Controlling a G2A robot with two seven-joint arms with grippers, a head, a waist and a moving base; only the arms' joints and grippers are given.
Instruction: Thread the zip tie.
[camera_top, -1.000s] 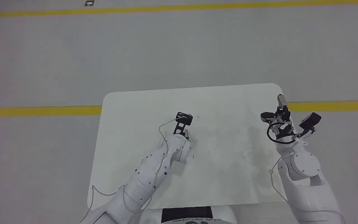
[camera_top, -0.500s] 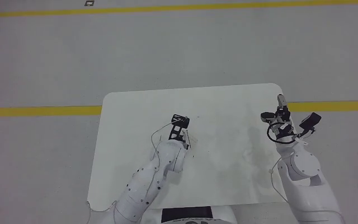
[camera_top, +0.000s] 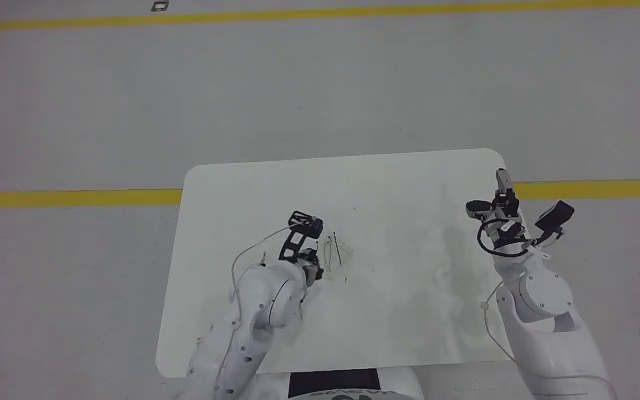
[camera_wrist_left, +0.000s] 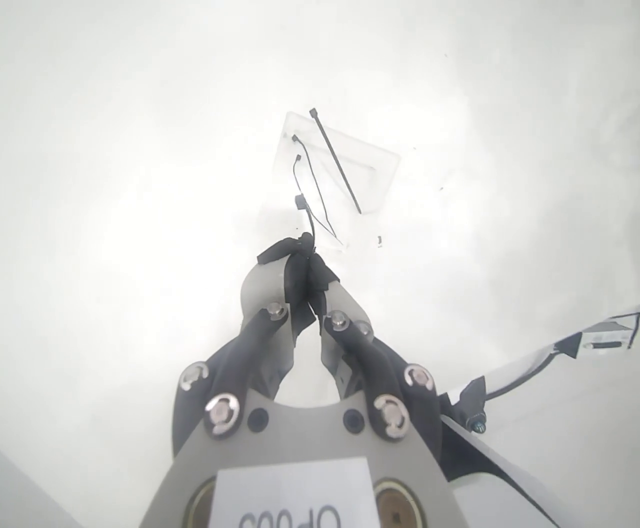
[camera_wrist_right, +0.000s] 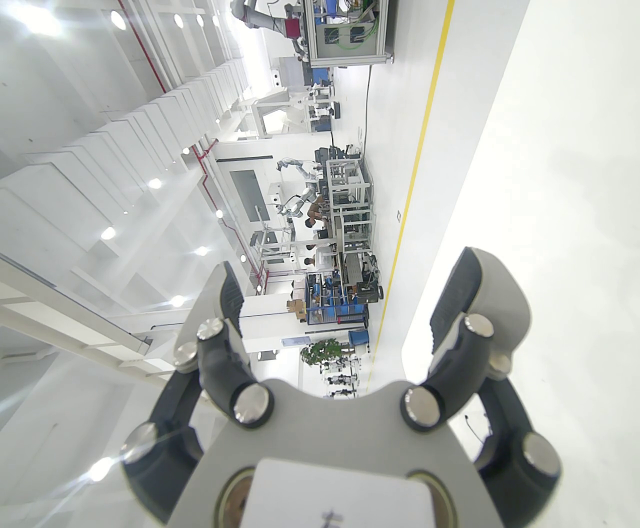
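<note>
Since a second ago the left arm has drawn back toward the robot and to its left, so the left gripper (camera_top: 305, 224) now sits left of the middle of the white table (camera_top: 420, 180); the right arm has kept its place at the right edge. Two loose ties (camera_wrist_left: 336, 159) lie side by side on a clear sheet (camera_wrist_left: 380, 165) that rests flat on the table just ahead of the left gripper. The longer one slants across the sheet and the shorter one lies nearer the gripper. The left gripper points down at the table at a slant, its fingers (camera_wrist_left: 292, 280) pressed together on one end of the zip tie (camera_wrist_left: 301, 201). From the tips the zip tie sticks out into the air, well above the table. The right gripper (camera_wrist_right: 347, 265) is held at the table's right edge, well apart from the sheet, aimed out at the room past a yellow floor line (camera_wrist_right: 417, 150), its fingers spread wide
</note>
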